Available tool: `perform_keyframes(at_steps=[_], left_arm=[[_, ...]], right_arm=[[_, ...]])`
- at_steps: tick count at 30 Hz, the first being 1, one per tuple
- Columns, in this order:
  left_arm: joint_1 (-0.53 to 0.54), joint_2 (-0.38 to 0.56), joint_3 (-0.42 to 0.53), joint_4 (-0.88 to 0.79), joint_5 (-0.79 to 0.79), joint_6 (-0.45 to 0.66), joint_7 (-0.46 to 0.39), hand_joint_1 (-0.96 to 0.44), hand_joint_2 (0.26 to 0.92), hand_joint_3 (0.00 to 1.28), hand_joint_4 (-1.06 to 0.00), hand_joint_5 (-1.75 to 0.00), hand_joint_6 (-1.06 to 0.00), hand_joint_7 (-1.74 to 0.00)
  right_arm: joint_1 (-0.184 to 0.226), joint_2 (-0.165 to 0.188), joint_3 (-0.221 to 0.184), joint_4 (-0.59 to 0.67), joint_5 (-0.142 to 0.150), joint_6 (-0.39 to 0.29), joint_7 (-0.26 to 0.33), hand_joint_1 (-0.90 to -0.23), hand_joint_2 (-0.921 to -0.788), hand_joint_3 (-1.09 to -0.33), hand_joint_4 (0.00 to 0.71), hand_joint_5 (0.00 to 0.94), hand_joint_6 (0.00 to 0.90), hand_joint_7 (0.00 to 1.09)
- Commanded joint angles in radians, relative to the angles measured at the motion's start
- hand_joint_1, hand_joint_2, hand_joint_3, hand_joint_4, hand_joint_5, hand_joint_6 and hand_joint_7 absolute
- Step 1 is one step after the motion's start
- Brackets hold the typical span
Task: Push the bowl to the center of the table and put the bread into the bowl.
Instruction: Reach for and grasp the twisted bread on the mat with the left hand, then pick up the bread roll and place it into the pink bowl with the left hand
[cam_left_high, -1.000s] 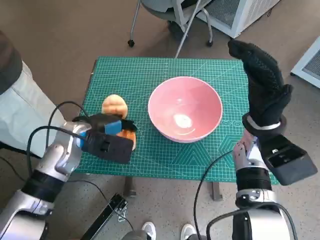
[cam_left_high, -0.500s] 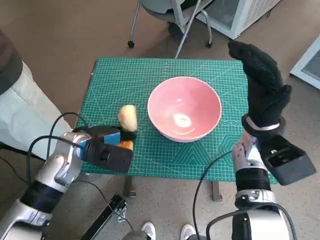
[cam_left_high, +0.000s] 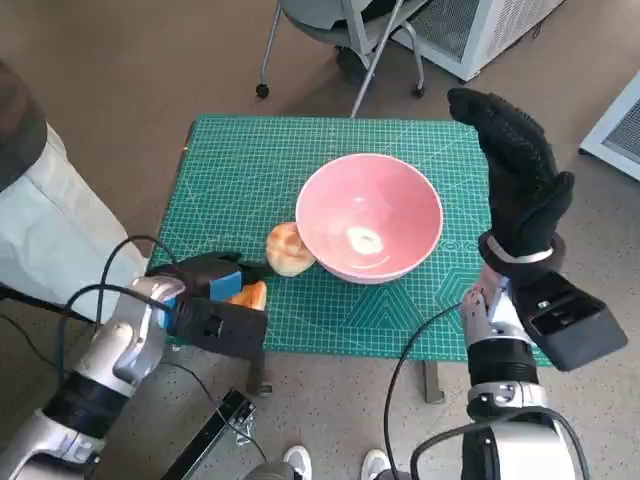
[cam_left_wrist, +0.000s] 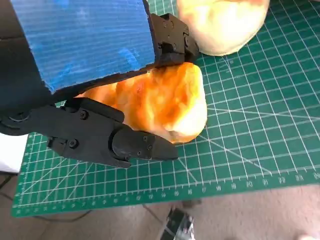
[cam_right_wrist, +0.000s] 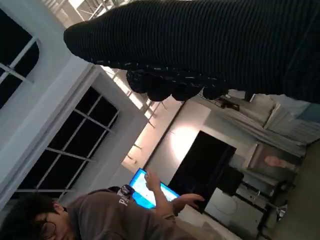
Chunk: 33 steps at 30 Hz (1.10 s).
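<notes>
Since a moment ago, we see the pale bread roll (cam_left_high: 289, 248) has rolled right across the counter (cam_left_high: 240, 160) and now touches the pink bowl (cam_left_high: 369, 216). Our left hand (cam_left_high: 212, 291), near the front left corner, has its fingers (cam_left_wrist: 131, 145) closed around an orange bread piece (cam_left_wrist: 160, 102). Mid-counter sits the bowl. Beyond the right edge, our right hand (cam_left_high: 517, 170) is raised, fingers spread, holding nothing.

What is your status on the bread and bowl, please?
Left hand grips an orange bread piece. Right hand open, raised beside the pink bowl. Second, paler bread piece lies against the bowl's rim. Bowl empty.
</notes>
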Motion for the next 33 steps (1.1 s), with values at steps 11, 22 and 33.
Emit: perform_keyframes(at_steps=[11, 22, 33], left_arm=[[0.093, -0.003, 0.0, 0.107, 0.043, -0.138, 0.263, -0.02, 0.91, 0.1, -0.63, -1.24, -0.6, -0.94], [0.028, 0.013, 0.097, 0.138, -0.039, -0.218, 0.315, 0.0, 0.914, 0.07, -0.67, -1.23, -0.67, -1.09], [-0.1, -0.008, 0.274, -0.025, -0.111, -0.142, 0.344, 0.0, 0.92, 0.06, -0.69, -1.2, -0.64, -1.12]], right_arm=[[0.023, 0.015, 0.001, 0.002, 0.018, 0.02, 0.025, -0.625, -0.921, -0.702, 0.376, 0.001, 0.057, 0.79], [0.029, 0.017, 0.002, 0.006, 0.003, 0.024, 0.016, -0.62, -0.921, -0.696, 0.366, 0.0, 0.05, 0.8], [0.033, 0.004, -0.002, 0.0, 0.011, 0.049, 0.024, -0.622, -0.921, -0.679, 0.36, 0.0, 0.045, 0.8]])
